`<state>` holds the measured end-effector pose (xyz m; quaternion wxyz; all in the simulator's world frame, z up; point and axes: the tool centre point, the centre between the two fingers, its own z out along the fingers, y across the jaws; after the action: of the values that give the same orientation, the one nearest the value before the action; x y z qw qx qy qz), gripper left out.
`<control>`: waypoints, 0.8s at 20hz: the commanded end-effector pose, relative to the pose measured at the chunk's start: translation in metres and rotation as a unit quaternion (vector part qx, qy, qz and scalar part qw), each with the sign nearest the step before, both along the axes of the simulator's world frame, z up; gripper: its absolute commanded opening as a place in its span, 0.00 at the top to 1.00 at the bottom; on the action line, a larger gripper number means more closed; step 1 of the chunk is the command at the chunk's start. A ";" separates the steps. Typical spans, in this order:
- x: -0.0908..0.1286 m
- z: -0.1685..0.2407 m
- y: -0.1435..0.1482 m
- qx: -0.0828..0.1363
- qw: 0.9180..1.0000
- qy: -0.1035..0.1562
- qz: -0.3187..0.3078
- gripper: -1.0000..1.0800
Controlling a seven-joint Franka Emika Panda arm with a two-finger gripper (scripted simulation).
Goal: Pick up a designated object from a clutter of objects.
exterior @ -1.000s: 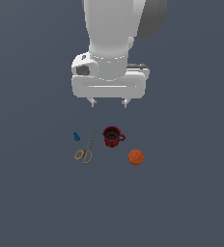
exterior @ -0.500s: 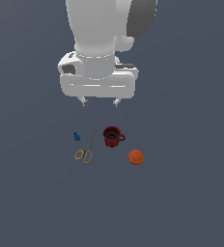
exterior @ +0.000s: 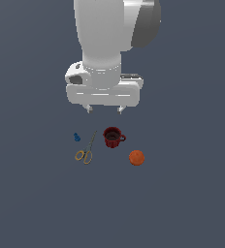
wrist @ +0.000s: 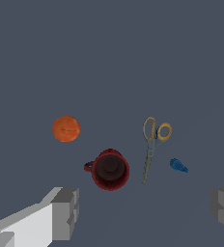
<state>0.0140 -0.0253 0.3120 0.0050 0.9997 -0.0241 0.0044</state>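
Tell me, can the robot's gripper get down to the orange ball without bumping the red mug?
Probably yes. The orange ball sits apart from the red mug, with bare floor all around it. The gripper hangs open above the things, holding nothing, so it would need to shift sideways toward the ball before coming down.

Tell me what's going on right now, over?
Gripper open, empty, high above the clutter. Orange ball on the surface, untouched, standing apart. Red mug nearest neighbour, not blocking.

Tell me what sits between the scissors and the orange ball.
The dark red mug stands between the scissors and the orange ball, clearest in the exterior view.
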 end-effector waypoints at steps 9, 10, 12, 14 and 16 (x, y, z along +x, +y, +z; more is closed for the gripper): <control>0.031 -0.080 0.052 -0.004 1.000 0.002 0.006 0.04; 0.033 -0.091 0.059 -0.004 1.000 0.002 0.007 0.04; 0.038 -0.114 0.074 -0.003 1.000 0.002 0.008 0.04; 0.041 -0.135 0.088 -0.002 1.000 0.002 0.010 0.04; 0.042 -0.154 0.100 -0.001 1.000 0.003 0.011 0.04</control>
<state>0.0547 0.0655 0.1729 0.0070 0.9999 -0.0136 0.0013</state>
